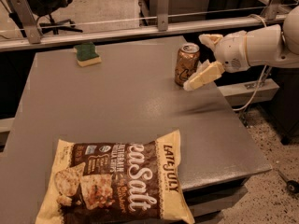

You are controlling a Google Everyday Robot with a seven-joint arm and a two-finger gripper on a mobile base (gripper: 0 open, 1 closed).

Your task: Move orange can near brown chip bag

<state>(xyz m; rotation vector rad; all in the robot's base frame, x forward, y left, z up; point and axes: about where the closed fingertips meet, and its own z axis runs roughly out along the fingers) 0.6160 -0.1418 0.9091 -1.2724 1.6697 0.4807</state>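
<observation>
Item: orange can [186, 65], upright with its long axis vertical, standing by the table's [131, 101] far right edge; brown chip bag [117, 183] lies flat at the near left corner, well apart. Gripper [196, 61] reaches in over the right edge, fingers [205, 74] spread wide and holding nothing. Can sits just inboard of them, seemingly entering the gap; contact cannot be told.

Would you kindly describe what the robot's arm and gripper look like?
The arm is a smooth white tube with a rounded wrist. The gripper, just right of the can, has two flat, cream-yellow, wedge-shaped fingers, spread open. A pale cable loops beneath the arm.
</observation>
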